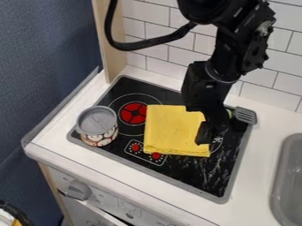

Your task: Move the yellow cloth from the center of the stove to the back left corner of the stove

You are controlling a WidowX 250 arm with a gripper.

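Carrying a black toy stovetop [189,171], the white worktop [262,154] meets a metal sink [275,185] on the right. The folded yellow cloth [172,130] lies across the stovetop's middle, black surface between it and the front edge. Its right edge is under or against the hand [211,137]; whether that is wide or narrow, I cannot tell. The pot [97,122] sits left, apart; a grey slotted spatula [245,115] rests at the back right corner.

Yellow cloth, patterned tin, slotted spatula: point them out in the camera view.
Yellow cloth [171,131]: camera view, middle of its top face.
Patterned tin [99,139]: camera view, outer wall.
Slotted spatula [245,115]: camera view, slotted head.
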